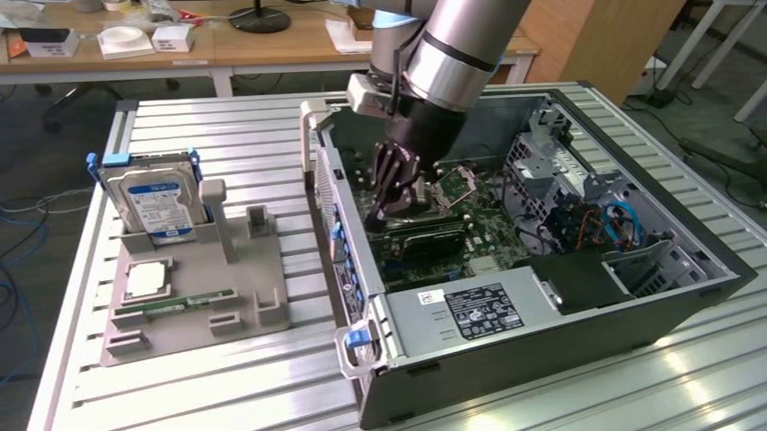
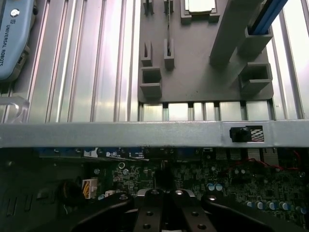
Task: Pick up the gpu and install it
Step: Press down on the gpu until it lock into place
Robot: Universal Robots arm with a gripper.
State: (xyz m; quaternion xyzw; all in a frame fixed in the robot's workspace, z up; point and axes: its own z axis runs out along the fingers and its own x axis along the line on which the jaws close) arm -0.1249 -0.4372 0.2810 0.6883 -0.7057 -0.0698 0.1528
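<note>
Your gripper (image 2: 164,205) sat with fingers together over the motherboard (image 2: 193,176), the gpu (image 1: 418,235) edge-on directly beneath it.

The exterior view looks down at an angle from above onto the slatted table (image 1: 192,117), taking in the open computer case (image 1: 527,269) and grey parts tray (image 1: 198,287). The wrist view sits close inside the case, facing over its wall (image 2: 145,134) toward that tray (image 2: 203,72); both views share the motherboard (image 1: 480,224).

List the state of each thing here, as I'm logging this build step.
gripper: shut, lowered inside the case over the motherboard.
gpu: lying in the case just below the gripper.
computer case: side open, lying flat.
hard drive: upright in the grey holder.
RAM stick: in holder slot.
</note>
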